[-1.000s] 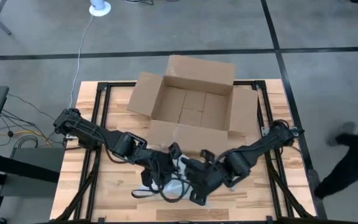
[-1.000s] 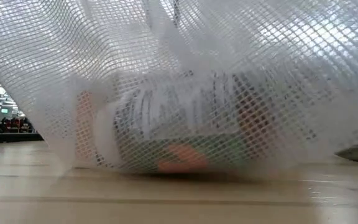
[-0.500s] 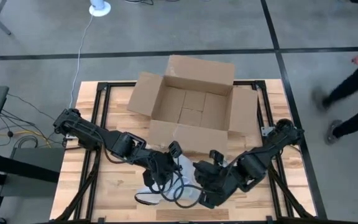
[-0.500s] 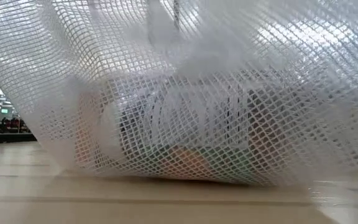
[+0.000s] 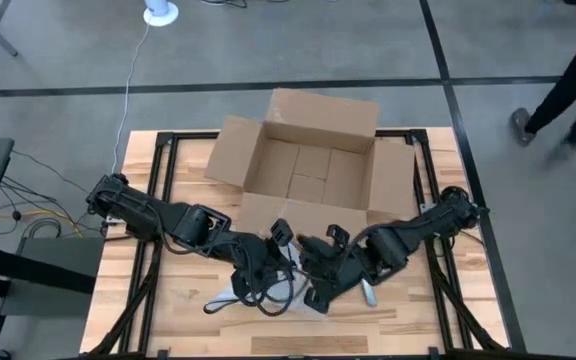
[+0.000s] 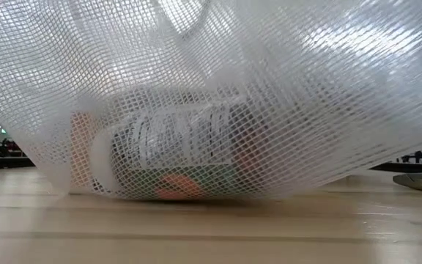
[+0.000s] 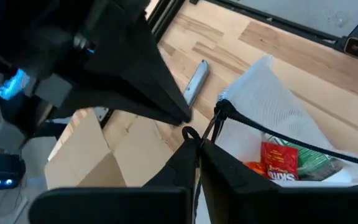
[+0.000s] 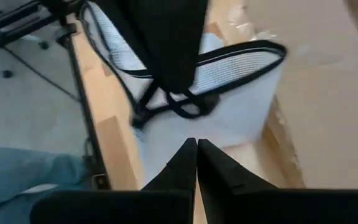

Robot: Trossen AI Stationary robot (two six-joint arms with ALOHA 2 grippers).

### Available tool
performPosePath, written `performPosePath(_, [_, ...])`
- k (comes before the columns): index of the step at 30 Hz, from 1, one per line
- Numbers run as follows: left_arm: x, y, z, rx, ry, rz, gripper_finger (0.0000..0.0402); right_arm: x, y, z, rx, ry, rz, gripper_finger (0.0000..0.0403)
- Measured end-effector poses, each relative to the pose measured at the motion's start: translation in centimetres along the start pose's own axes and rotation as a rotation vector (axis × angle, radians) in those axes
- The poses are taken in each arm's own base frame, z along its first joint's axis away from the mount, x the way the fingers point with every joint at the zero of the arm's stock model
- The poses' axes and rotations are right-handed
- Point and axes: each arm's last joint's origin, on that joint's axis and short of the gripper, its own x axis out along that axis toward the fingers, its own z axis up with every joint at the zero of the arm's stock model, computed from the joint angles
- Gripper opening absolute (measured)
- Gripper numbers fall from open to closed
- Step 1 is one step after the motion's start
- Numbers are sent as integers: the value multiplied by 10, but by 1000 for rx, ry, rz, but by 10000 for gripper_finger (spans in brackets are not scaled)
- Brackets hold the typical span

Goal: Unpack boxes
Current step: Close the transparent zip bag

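One open corrugated cardboard box point(image 5: 313, 165)

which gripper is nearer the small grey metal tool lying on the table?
Right. The right gripper sits just beside the small grey metal tool, on its left in the high view. The left gripper is farther off, beyond the white mesh zip bag.

I see one brown corrugated cardboard box point(image 5: 312, 166) | state: open, all four flaps splayed outward, bare brown floor inside | pose: upright, slightly skewed to the table edges | place: table's 12 o'clock side, far edge
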Motion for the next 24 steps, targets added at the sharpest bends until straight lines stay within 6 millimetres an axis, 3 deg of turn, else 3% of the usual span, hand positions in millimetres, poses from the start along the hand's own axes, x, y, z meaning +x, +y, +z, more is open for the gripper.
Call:
performPosePath(6, [1,3,-5,-7,28,-8,0,2,2,9,28,22,127,69])
performPosePath(15, [3,9,-15,-14,77,-16,0,5,2,7,30,22,92,209])
performPosePath(24, [2,7,-14,12,70,-30,0,17,0,6,19,-42,-36,223])
